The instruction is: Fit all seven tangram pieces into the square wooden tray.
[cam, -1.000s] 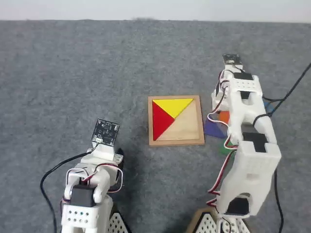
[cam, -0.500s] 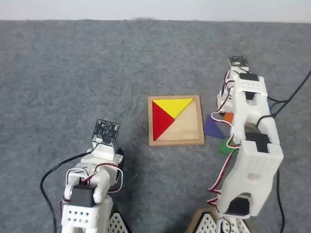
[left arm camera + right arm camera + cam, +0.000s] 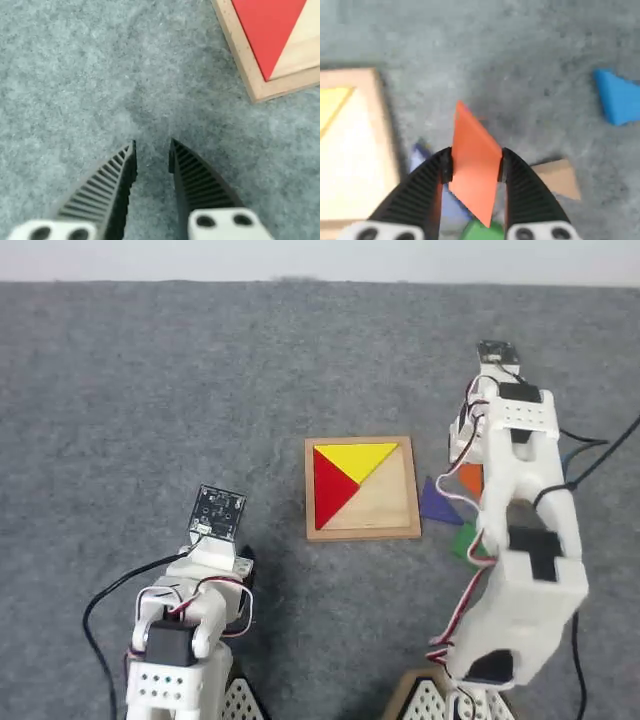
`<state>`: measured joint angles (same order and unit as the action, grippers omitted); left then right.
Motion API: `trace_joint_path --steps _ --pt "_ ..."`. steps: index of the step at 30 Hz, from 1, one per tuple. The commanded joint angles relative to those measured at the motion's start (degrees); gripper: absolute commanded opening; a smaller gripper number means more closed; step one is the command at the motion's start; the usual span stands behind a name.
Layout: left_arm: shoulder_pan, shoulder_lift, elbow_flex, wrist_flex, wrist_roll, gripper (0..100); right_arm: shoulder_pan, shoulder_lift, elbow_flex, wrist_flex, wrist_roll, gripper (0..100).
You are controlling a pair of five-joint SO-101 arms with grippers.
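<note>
High view: the square wooden tray lies mid-table on the grey carpet. Two pieces are seated in it: a yellow triangle along the far edge and a red triangle along the left edge. They meet on a diagonal, and the rest of the tray floor is bare wood.

Right of the tray sit a purple triangle, just beside the rim, and a green piece nearer the arm bases, partly under the right arm.

In the right wrist view the right gripper is clamped on the orange parallelogram — one finger on each long side. The purple and green pieces show beneath it. A tan piece lies close by and a blue piece well apart.

The left gripper hangs over bare carpet near a tray corner — fingers a narrow gap apart, holding nothing.
</note>
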<state>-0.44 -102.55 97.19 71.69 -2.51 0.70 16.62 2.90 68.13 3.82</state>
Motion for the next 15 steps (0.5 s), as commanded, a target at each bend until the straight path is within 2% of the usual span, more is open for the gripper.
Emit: trace_joint_path --steps 1,7,15 --pt "-0.4 -0.7 -0.7 0.2 0.5 10 -4.8 -11.1 6.7 -4.2 -0.6 1.9" --pt "-0.4 -0.7 -0.7 0.2 0.5 10 -9.0 -22.1 16.9 -7.5 1.5 1.9" --pt "-0.4 -0.7 -0.7 0.2 0.5 10 -15.5 -22.1 18.5 -7.8 5.0 1.9"
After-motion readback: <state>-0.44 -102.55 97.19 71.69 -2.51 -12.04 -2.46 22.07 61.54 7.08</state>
